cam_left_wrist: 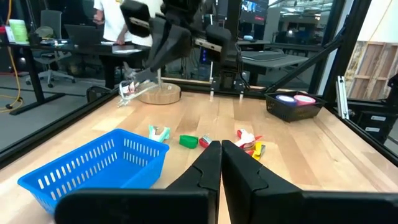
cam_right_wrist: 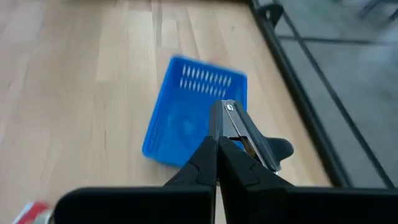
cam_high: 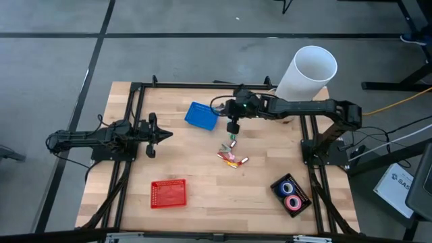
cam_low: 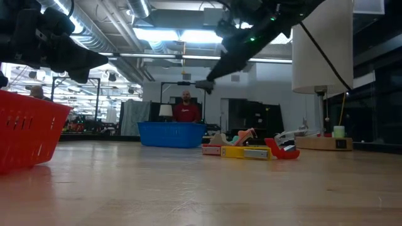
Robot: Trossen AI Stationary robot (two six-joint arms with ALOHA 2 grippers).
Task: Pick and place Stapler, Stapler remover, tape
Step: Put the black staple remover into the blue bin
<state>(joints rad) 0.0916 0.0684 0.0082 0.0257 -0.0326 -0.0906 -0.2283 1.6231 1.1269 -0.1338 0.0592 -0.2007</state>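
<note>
Right gripper (cam_right_wrist: pixel 217 163) of ours is clamped on the silvery stapler remover (cam_right_wrist: pixel 249 138), held in the air just beside the blue basket (cam_right_wrist: pixel 193 112). Our left gripper (cam_left_wrist: pixel 221 163) waits at the table's left side, fingers pressed together. Two tape rolls (cam_high: pixel 290 192) — blue and pink — lie in the black tray (cam_high: pixel 302 198) at the right.

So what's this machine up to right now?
The right gripper is shut on a small silvery metal stapler remover, holding it in the air just beside the blue plastic basket. The left gripper waits, shut and empty, over the wooden table. More small items lie in a colourful pile mid-table.
</note>
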